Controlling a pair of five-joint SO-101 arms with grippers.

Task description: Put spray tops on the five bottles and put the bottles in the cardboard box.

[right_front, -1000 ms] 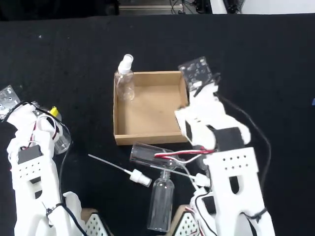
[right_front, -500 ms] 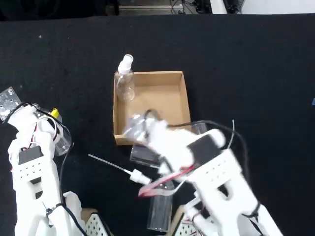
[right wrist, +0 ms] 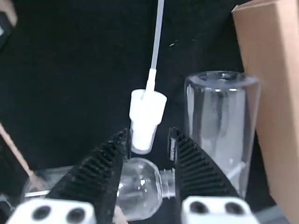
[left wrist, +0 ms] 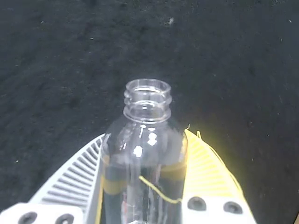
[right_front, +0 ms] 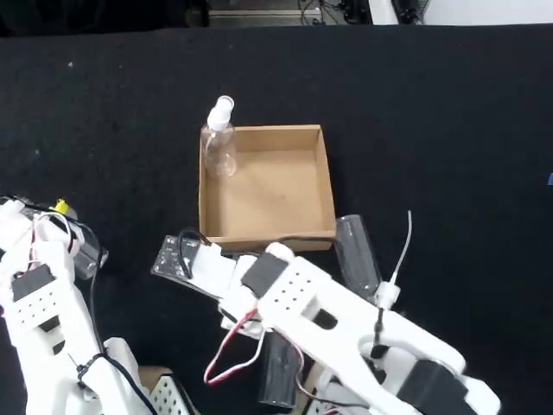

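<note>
**A:** From above, where do the arms sit?

**B:** The left gripper is at the table's near left edge, closed around a held bottle. The right arm lies slantwise across the front, its wrist just before the cardboard box.

**A:** And the loose things?

**B:** A capped bottle stands at the box's far left corner, well apart from both arms. A lying bottle rests near the box's front right corner, just beyond the right arm, with a loose spray top beside it. A near bottle pokes out from under that arm.

**A:** The left wrist view?

**B:** The left gripper clamps the held bottle by its body, a finger on each side. The bare threaded neck points out past the fingertips.

**A:** The right wrist view?

**B:** The right gripper is narrowly parted. The wide end of a spray top lies between the fingertips, with a sliver of gap on either side. Its tube runs straight away from the gripper. Beside one finger lies a clear bottle, just beside the cardboard box. Under the fingers, nearer the wrist, lies a bare-necked bottle.
</note>
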